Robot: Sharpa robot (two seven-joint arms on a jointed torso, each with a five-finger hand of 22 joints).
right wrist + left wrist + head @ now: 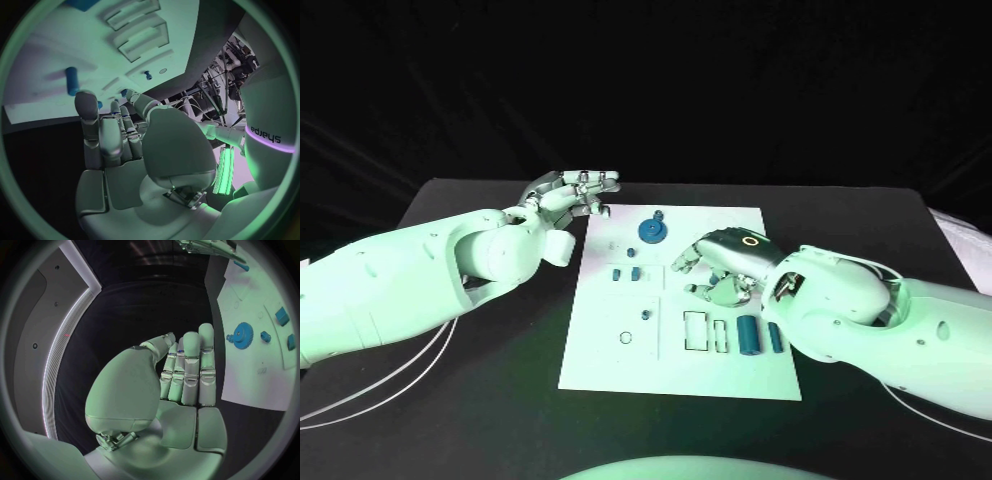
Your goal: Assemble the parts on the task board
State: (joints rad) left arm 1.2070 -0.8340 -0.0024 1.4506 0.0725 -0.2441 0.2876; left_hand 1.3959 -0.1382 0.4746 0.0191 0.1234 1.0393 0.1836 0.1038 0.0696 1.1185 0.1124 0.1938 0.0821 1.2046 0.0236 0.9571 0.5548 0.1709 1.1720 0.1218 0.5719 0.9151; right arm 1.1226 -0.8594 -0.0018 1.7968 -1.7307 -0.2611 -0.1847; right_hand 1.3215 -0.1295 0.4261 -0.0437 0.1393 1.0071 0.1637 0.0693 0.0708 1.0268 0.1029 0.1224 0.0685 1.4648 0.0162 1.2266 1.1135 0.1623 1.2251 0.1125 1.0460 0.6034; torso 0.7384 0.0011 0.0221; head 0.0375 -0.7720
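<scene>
**Both hands empty at the task board**

While the left hand (pixel 574 192) hovers over the black table (pixel 473 205) just beside the far left corner of the task board (pixel 610 360), its fingers (pixel 190 365) lie straight and close together, and nothing is held in them. From the left wrist view that hand (pixel 181 385) sits off the white plate's edge, with the blue gear (pixel 242 335) a little beyond the fingertips on the task board (pixel 250 375).

Over the middle of the board's right half, the right hand (pixel 726 262) hangs with its fingers curved downward; the right wrist view shows this hand (pixel 125 145) loosely extended and grasping nothing, its fingertips near a small blue peg (pixel 147 75) and a blue cylinder (pixel 72 80) on the task board (pixel 37 60).

On the board, the blue gear (pixel 652 231) stands near the far edge, between the two hands. Two small blue blocks (pixel 626 273) lie side by side near the middle, left of the right hand. Nearer the robot, a dark blue cylinder (pixel 751 335) and a second one (pixel 775 338) lie beside each other at the right edge, next to rectangular recesses (pixel 695 330) in the plate.
</scene>
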